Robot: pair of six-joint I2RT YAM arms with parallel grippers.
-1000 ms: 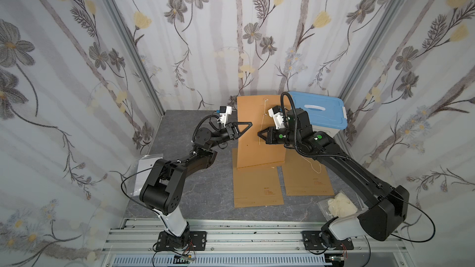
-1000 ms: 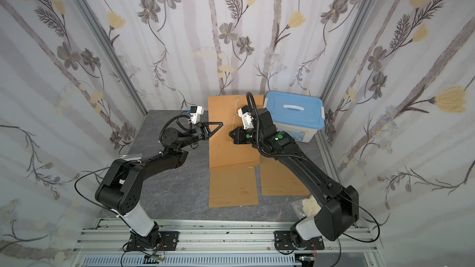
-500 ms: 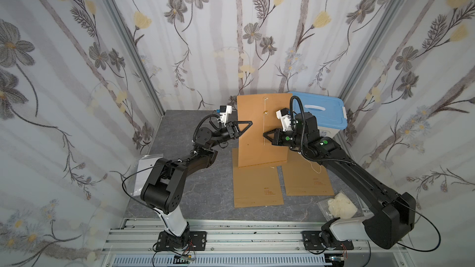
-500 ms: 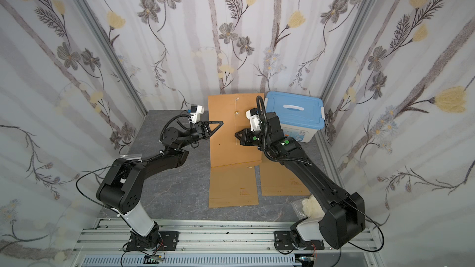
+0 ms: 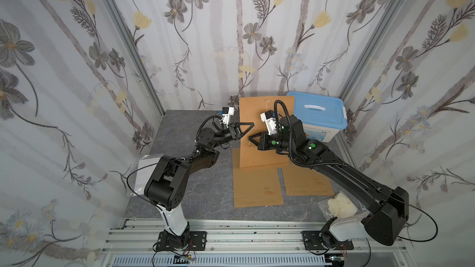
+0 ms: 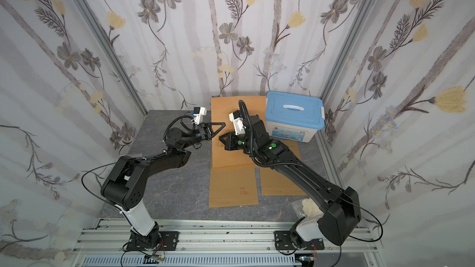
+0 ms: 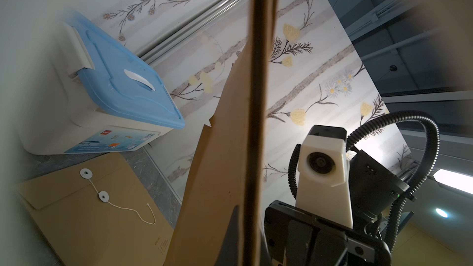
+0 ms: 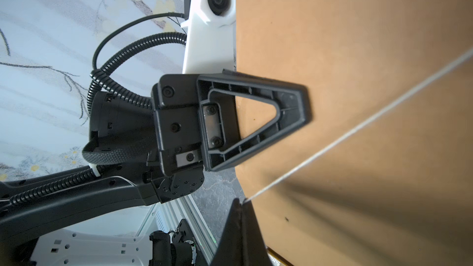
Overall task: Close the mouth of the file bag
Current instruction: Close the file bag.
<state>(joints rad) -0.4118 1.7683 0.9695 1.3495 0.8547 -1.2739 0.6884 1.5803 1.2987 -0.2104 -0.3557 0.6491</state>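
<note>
file bag (image 5: 257,159) upright, far-middle of desk (image 5: 205,188); light, floppy paper. Left jaws clamped on its left edge. Right jaws pinched shut on thin string (image 8: 358,129): slips easily, needs tension.

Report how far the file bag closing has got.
Done: the file bag stands upright, the left tool shut on its edge. In hand: the right tool pinches the string, drawn taut off the bag's face. Left: winding that string to tie the mouth shut; no winding shows yet.
</note>
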